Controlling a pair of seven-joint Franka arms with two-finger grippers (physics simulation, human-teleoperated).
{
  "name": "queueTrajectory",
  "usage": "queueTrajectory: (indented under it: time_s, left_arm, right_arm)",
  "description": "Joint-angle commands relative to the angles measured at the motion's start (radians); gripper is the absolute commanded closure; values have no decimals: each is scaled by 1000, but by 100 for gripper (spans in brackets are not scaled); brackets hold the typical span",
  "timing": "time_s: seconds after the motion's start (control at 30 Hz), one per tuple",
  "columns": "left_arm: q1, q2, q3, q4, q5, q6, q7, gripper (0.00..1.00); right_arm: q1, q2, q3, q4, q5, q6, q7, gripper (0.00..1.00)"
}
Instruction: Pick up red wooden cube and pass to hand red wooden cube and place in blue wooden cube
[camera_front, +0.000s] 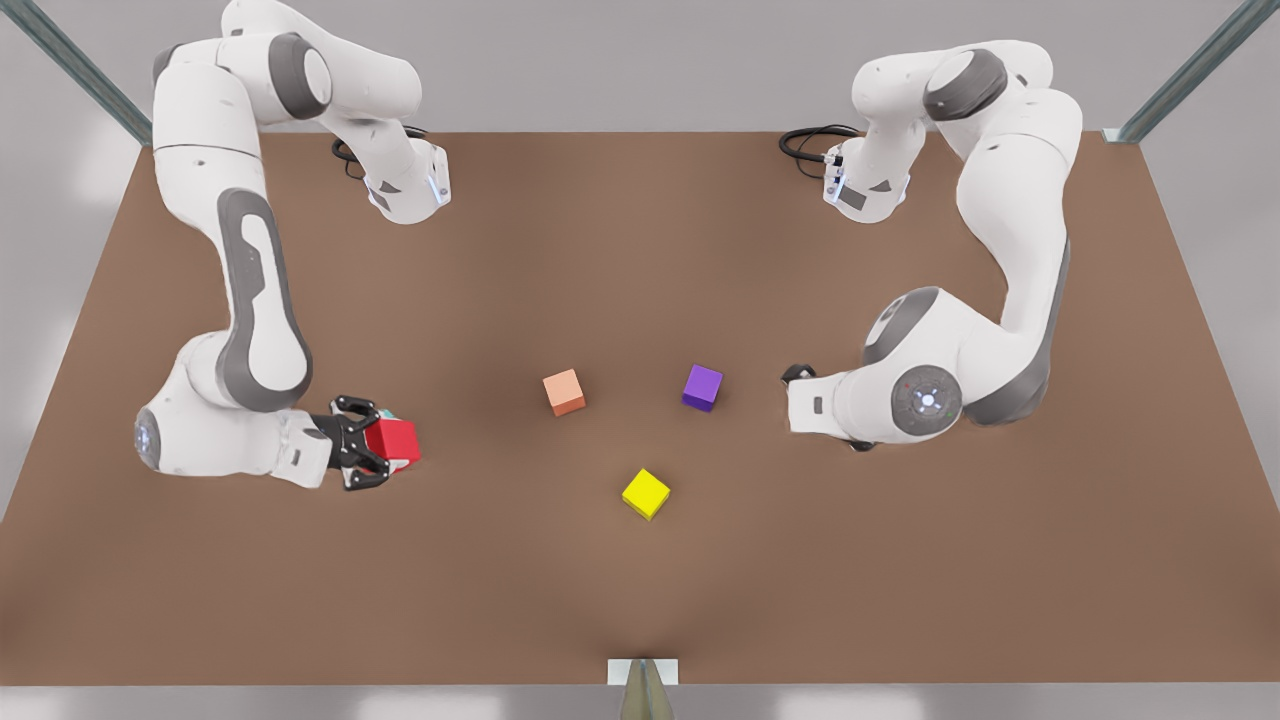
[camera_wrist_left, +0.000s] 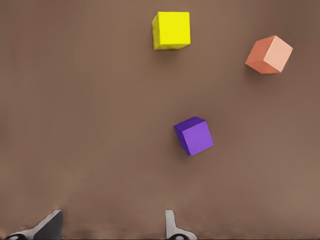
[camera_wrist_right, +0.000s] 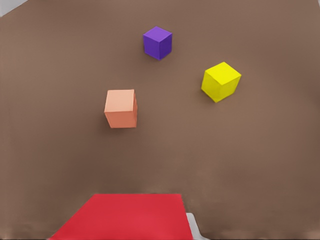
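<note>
- My right gripper, the skeletal-fingered hand at the front view's left, low over the worktop, jaws clenched on the red wooden cube.
- Red wooden cube fills the near edge of my right wrist view.
- A sliver of teal shows just behind the red cube; I cannot tell if they touch.
- My left gripper waits at the front view's right, jaws released, holding nothing.
- Purple cube, salmon cube and yellow cube sit mid-worktop, apart.
</note>
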Motion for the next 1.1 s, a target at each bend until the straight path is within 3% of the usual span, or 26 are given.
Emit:
queueTrajectory:
  time_s: [0.0,0.03,0.13,0.2,0.3,0.47,0.5,0.53,0.57,0.6,0.67,1.0,1.07]
  left_arm:
    - [-152,-261,385,-197,-71,-130,-173,0]
    - [-277,-446,645,-417,-323,58,-80,0]
    - [-259,-334,618,-359,-323,1,-148,0]
    - [-248,-151,619,-189,-308,41,-152,0]
    - [-196,-26,619,5,-349,44,-137,0]
    - [-174,-61,619,6,-353,-89,-120,0]
    - [-76,-79,618,9,-439,-279,-114,0]
    - [25,-98,585,8,-532,-290,-75,0]
    - [-45,-135,555,-23,-353,-175,-127,0]
    - [-73,-170,533,-89,-337,-86,-270,0]
    - [-56,-216,516,-163,-319,23,-169,0]
    - [-56,-199,515,-155,-273,7,-151,0]
    - [-56,-199,515,-155,-273,7,-151,0]
  right_arm:
    - [1,-14,-10,-21,-286,49,495,35]
    - [1,-43,-11,-73,-378,96,610,32]
    - [1,-102,-14,-225,-410,279,630,33]
    - [2,-112,-13,-267,-410,334,647,33]
    - [12,-109,-8,-316,-398,403,699,33]
    - [13,-114,-2,-378,-369,462,713,33]
    - [13,-115,-1,-400,-367,486,713,33]
    - [13,-122,-1,-426,-367,512,713,33]
    - [12,-129,-1,-451,-361,525,713,33]
    - [12,-132,-1,-461,-352,525,713,33]
    - [12,-134,-1,-474,-351,526,711,33]
    - [13,-129,10,-543,-323,606,713,32]
    - [13,-131,10,-550,-317,604,716,23]
